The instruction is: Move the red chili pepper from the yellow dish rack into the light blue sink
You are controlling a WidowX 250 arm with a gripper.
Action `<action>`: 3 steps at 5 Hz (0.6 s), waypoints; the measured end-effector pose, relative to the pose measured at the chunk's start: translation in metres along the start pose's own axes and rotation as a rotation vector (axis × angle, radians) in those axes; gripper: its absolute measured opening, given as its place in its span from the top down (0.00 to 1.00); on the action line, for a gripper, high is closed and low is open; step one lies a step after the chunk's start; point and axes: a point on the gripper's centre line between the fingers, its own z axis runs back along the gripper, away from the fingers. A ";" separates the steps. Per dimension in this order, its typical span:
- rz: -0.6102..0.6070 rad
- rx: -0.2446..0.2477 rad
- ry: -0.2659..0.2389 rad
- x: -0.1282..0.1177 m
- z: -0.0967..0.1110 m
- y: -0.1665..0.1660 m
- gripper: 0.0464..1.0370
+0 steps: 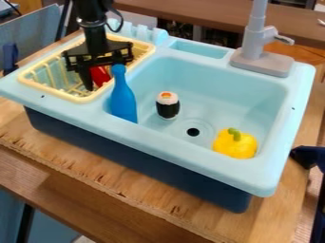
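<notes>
The light-blue sink unit [184, 144] sits on a wooden surface [82, 161]. At its 10 o'clock is the yellow rack [32, 78], holding a red object [100, 76]. The black end effector [95, 76] is low over the rack, right beside that object; whether it is spread, pressed together or pinching it, I cannot tell. In the basin [215, 76], the blue bottle [123, 97] stands at 9 o'clock, the sushi roll [168, 107] closer to the middle, and the yellow pepper [236, 144] at 5 o'clock. The drain [193, 132] lies at 6 o'clock, the grey faucet [254, 42] beyond the rim at 1 o'clock.
</notes>
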 end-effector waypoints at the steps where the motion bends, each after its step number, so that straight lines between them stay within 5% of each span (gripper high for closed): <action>1: -0.058 -0.020 0.041 -0.003 0.000 0.004 0.57; 2: -0.150 -0.039 0.054 -0.001 0.015 0.000 0.58; 3: -0.292 -0.057 -0.009 0.009 0.058 -0.013 0.58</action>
